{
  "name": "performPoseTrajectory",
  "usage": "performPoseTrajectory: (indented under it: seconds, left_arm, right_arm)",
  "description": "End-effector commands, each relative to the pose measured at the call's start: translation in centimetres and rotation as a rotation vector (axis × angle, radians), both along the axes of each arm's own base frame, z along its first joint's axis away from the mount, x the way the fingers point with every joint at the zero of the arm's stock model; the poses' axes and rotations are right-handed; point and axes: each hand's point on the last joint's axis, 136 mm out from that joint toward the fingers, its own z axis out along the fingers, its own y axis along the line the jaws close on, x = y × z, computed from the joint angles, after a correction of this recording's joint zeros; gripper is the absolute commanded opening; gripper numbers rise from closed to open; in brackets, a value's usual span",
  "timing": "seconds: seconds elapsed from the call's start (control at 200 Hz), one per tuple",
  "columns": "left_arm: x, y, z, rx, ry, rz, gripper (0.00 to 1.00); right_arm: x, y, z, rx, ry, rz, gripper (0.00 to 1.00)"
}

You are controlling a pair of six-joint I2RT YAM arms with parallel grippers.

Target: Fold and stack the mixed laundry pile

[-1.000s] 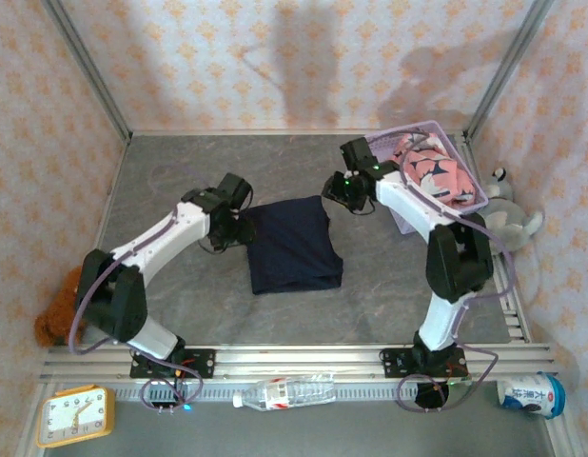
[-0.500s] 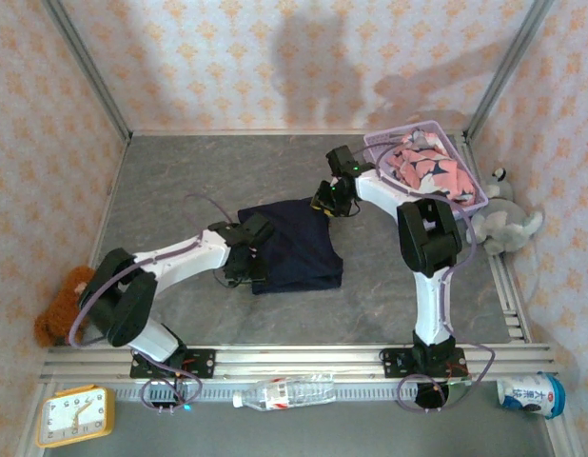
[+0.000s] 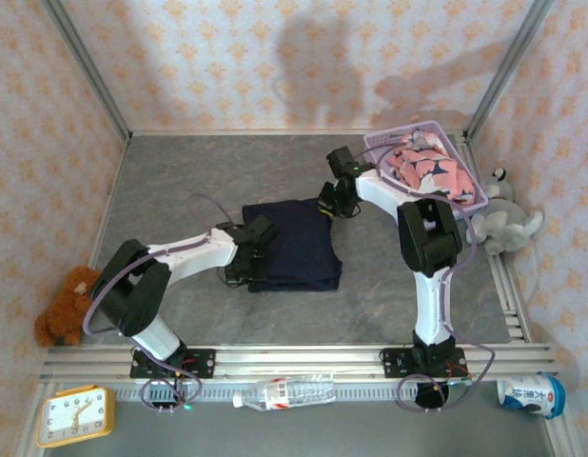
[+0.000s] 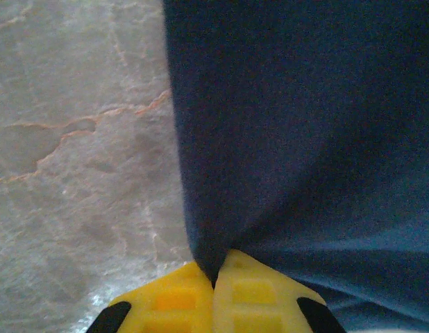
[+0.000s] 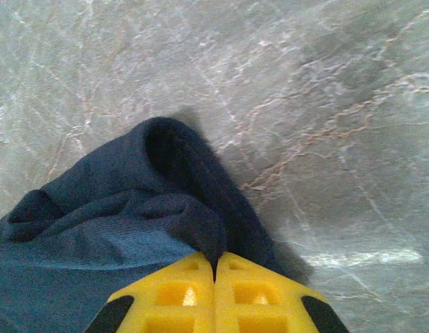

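We're looking down on a grey marbled table [image 3: 180, 190] walled in peach patterned paper. At the far left edge sits a brown teddy [image 3: 61, 309]. Moving in, the left gripper [image 3: 246, 274] is clamped tight on the near-left edge of the dark navy cloth [image 3: 299, 249], and in its wrist view we see the yellow fingertips [image 4: 173, 295] pinching the fabric. The cloth lies folded mid-table. At its far-right corner the right gripper [image 3: 327, 205] is closed on a bunched-up fold. Further right, the salmon-pink shark cloth [image 3: 429, 169] lies in the lavender basket [image 3: 462, 160], with a grey plush toy [image 3: 503, 228] just beside it.
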Motion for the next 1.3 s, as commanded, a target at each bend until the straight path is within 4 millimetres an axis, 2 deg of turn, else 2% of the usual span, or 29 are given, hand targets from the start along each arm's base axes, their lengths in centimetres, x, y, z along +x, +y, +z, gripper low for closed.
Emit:
performPoseTrajectory:
  seconds: [0.0, 0.09, 0.18, 0.31, 0.435, 0.515, 0.601, 0.681, 0.756, 0.861, 0.886, 0.916, 0.956, 0.996, 1.071, 1.206, 1.296]
  left_arm:
    - [-0.8, 1.6, 1.4, 0.021, -0.046, 0.04, 0.0]
    - [-0.9, 2.0, 1.3, 0.017, -0.07, 0.05, 0.0]
    - [-1.2, 2.7, 0.1, 0.058, -0.048, 0.069, 0.0]
    - [-1.4, 3.2, -1.2, 0.112, -0.004, 0.087, 0.0]
    - [-0.8, 3.3, -1.4, 0.15, 0.002, 0.088, 0.0]
    - [-0.3, 3.1, -1.6, 0.159, 0.009, 0.087, 0.0]
    - [0.0, 2.8, -1.9, 0.165, 0.022, 0.089, 0.0]
    - [0.3, 2.5, -2.0, 0.167, 0.026, 0.087, 0.0]
    - [0.5, 2.5, -1.6, 0.166, 0.021, 0.086, 0.0]
    - [0.7, 2.6, -0.1, 0.168, 0.002, 0.077, 0.0]
    - [0.8, 2.6, 0.5, 0.167, -0.004, 0.074, 0.04]
    - [1.0, 2.6, 1.2, 0.163, -0.018, 0.074, 0.18]
    - [1.3, 2.6, 2.3, 0.154, -0.042, 0.075, 0.3]
    - [1.7, 2.4, 3.3, 0.138, -0.067, 0.078, 0.39]
    - [2.7, 2.1, 5.4, 0.1, -0.123, 0.084, 0.51]
    - [5.2, 0.5, 8.5, 0.043, -0.211, 0.032, 0.52]
    - [7.0, -1.3, 9.1, 0.007, -0.232, -0.002, 0.53]
  right_arm:
    - [-0.4, -3.3, 1.0, -0.088, -0.009, -0.102, 0.0]
    - [-1.0, -3.8, 1.0, -0.095, -0.001, -0.133, 0.0]
    - [-2.0, -4.5, 1.2, -0.102, -0.001, -0.177, 0.0]
    - [-3.1, -5.4, 3.0, -0.101, -0.033, -0.211, 0.0]
    - [-4.5, -6.9, 4.5, -0.15, -0.042, -0.225, 0.0]
    - [-6.1, -7.5, 3.6, -0.164, 0.0, -0.234, 0.0]
    - [-7.8, -7.9, 1.1, -0.168, 0.06, -0.254, 0.0]
    - [-8.2, -8.0, -1.0, -0.176, 0.082, -0.255, 0.0]
    - [-7.5, -7.8, -1.8, -0.177, 0.076, -0.235, 0.06]
    - [-6.4, -8.0, -0.3, -0.214, 0.048, -0.214, 0.21]
    - [-6.2, -8.2, 0.4, -0.219, 0.03, -0.21, 0.27]
    - [-6.0, -8.4, 1.2, -0.226, 0.003, -0.209, 0.34]
    - [-5.9, -8.8, 2.4, -0.238, -0.028, -0.206, 0.43]
    - [-6.0, -9.2, 3.4, -0.254, -0.055, -0.197, 0.51]
    - [-6.5, -9.9, 4.7, -0.286, -0.077, -0.181, 0.58]
    - [-7.3, -10.4, 6.3, -0.311, -0.1, -0.119, 0.68]
    - [-7.5, -10.7, 7.1, -0.321, -0.116, -0.1, 0.73]
